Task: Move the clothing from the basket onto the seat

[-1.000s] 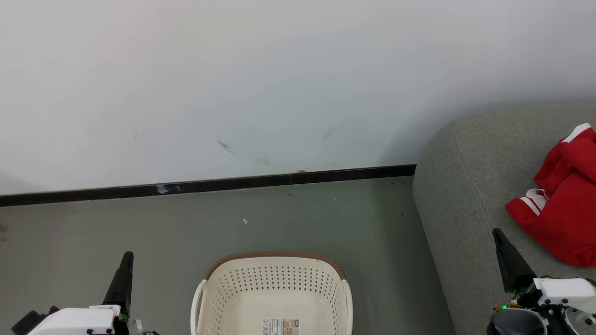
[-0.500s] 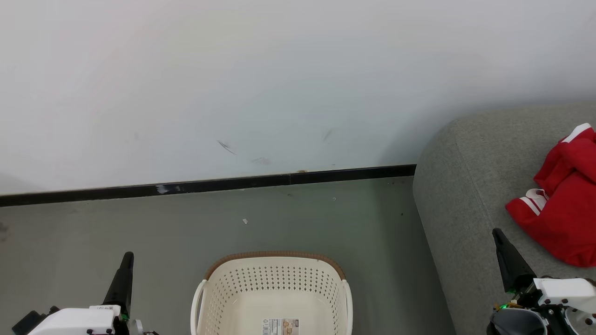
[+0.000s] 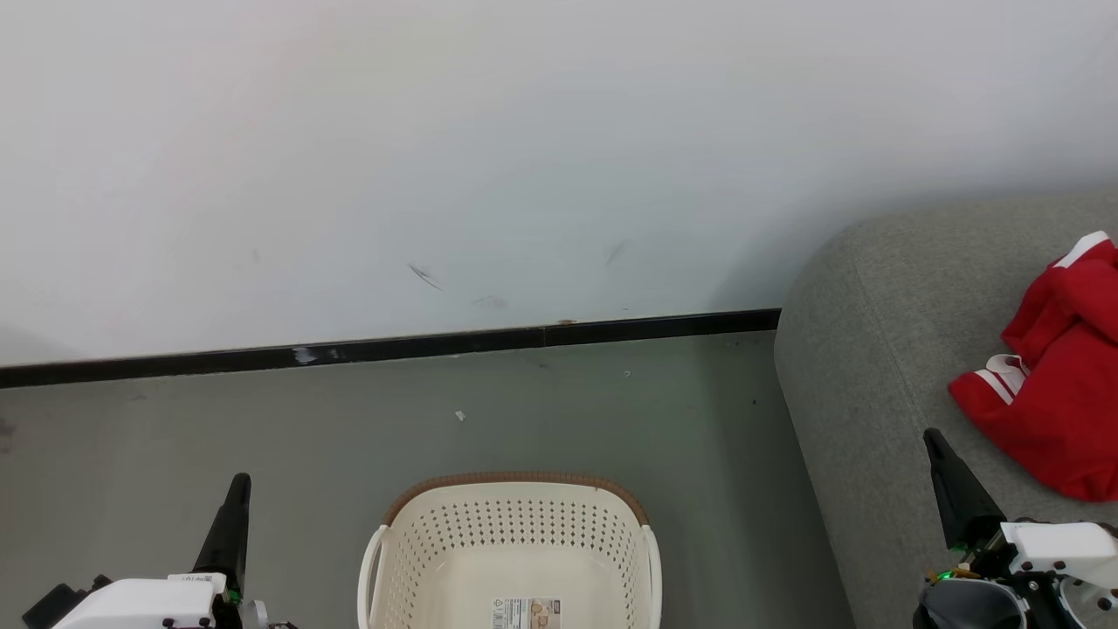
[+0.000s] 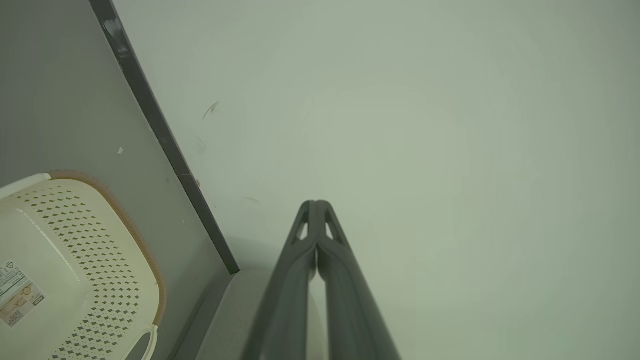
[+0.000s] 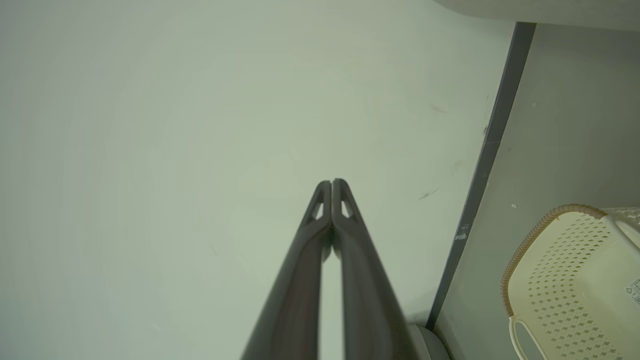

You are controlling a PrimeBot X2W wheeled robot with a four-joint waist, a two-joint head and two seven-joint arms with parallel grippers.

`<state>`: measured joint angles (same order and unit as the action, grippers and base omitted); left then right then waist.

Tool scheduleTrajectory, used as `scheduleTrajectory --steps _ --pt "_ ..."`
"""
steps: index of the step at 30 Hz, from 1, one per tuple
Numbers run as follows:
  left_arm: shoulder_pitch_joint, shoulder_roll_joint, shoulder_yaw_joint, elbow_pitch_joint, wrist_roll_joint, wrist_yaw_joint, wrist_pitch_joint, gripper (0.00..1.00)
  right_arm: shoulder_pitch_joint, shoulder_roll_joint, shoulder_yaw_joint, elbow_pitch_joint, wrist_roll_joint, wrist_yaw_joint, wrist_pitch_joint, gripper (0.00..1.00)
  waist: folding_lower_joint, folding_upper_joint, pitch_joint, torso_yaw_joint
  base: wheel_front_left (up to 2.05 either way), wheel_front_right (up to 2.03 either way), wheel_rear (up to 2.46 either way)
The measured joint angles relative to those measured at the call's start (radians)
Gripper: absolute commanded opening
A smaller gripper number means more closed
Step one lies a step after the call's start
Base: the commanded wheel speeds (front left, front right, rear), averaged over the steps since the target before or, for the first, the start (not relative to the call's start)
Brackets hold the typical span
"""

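The red clothing (image 3: 1052,384) with white-striped hems lies bunched on the grey seat (image 3: 873,349) at the right edge of the head view. On the floor at bottom centre stands the cream basket (image 3: 515,524), with only a sticker on its inside bottom. My left gripper (image 3: 238,483) is shut and holds nothing, left of the basket. Over the seat's front part, just left of the clothing and apart from it, my right gripper (image 3: 932,437) is shut too. The left gripper (image 4: 316,204) and the right gripper (image 5: 331,183) show pressed tips in the wrist views. The basket (image 4: 75,260) (image 5: 565,270) appears there as well.
A pale wall (image 3: 437,157) with a black skirting strip (image 3: 393,348) runs behind the basket. Grey floor (image 3: 568,411) lies between the wall, the basket and the seat's rounded corner.
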<state>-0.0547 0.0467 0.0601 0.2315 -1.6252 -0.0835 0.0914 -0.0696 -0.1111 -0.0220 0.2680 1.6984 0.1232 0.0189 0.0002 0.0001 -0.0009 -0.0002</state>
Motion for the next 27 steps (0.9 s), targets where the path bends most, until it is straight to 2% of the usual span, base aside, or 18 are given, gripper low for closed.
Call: scheduleTrajectory --steps 27 --pt "0.0 0.0 0.001 0.001 0.0 -0.003 0.0 0.0 0.0 0.0 0.0 0.0 0.0 0.0 0.0 0.0 -0.0001 0.0 0.0 0.0 0.0 0.0 0.0"
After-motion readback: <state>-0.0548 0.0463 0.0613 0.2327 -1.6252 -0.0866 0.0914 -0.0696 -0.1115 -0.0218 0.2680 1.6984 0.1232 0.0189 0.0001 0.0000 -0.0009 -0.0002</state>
